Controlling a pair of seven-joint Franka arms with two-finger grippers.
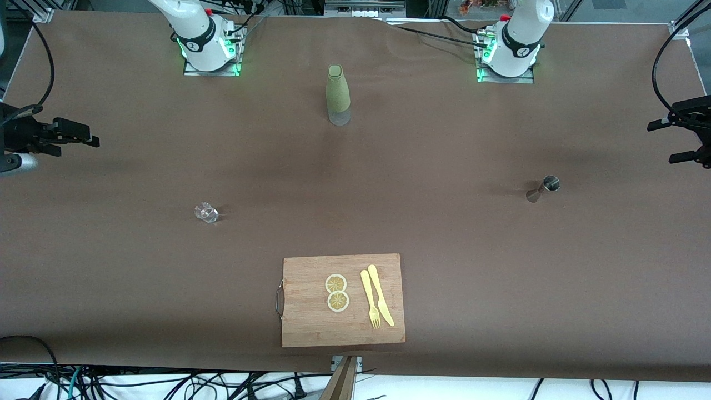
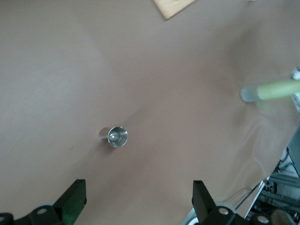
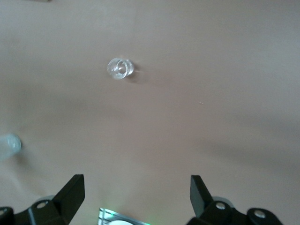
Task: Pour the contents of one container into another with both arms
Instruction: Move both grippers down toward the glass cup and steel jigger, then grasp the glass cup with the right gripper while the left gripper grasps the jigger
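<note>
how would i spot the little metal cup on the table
Start at the wooden cutting board at the table's front edge, then look toward the left arm's end of the table. The metal cup stands alone there on the brown cloth, small, shiny and silver, unlike the clear glass.

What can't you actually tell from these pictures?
- Whether the green bottle holds liquid: its sleeve hides the inside in the front view, and it is blurred in the left wrist view.
- Whether the small glass or metal cup holds anything: too small.
- Upper arms: cut off by the front view's top edge.
</note>
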